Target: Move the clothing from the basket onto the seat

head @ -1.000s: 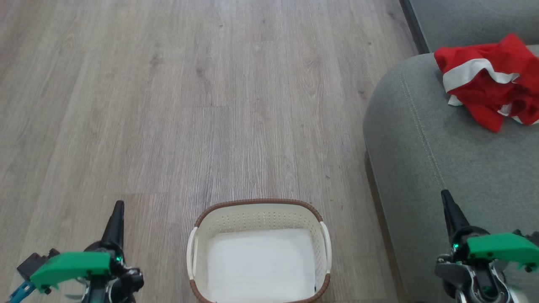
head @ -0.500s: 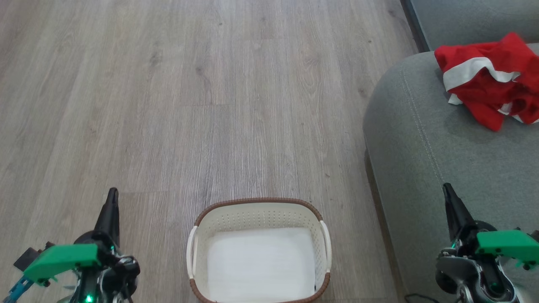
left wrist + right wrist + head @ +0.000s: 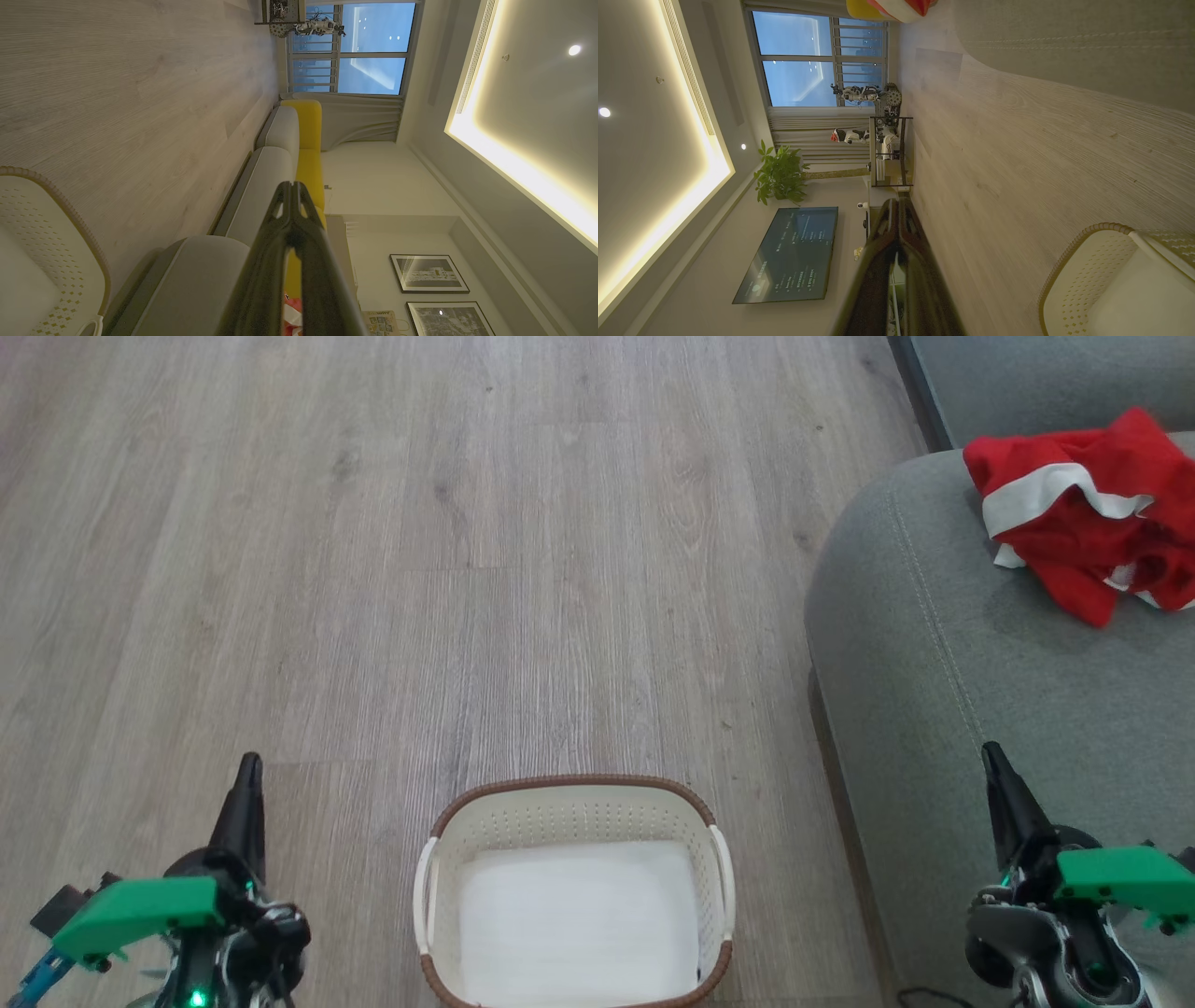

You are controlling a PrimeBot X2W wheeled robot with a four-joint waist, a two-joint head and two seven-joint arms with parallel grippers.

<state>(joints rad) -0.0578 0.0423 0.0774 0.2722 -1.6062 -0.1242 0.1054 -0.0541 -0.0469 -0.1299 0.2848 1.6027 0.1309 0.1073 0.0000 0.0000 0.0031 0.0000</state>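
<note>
At the near left, my left gripper (image 3: pixel 248 770) hangs over the wooden floor (image 3: pixel 420 569). Its two dark fingers are pressed together into a single point and hold nothing; my left wrist view shows the tips meeting with no gap.

Just to its right, at the near middle, the basket (image 3: pixel 574 782) stands on the floor. Its pale bottom lies bare, and I see no red fabric inside, though its nearest edge runs off the picture.

Further right, the seat (image 3: pixel 934 644) takes up the right side. The clothing (image 3: pixel 1074 513) lies on its far part as a crumpled red heap with white bands, well apart from the basket. The heap's right end is cut off by the picture's edge.

At the near right, my right gripper (image 3: pixel 991 761) hangs over the near part of the seat, fingers closed tight and empty.

I judge the job as good as done: the basket looks emptied and the garments rest on the cushion. At most, the hidden near strip of the basket is left to check.
</note>
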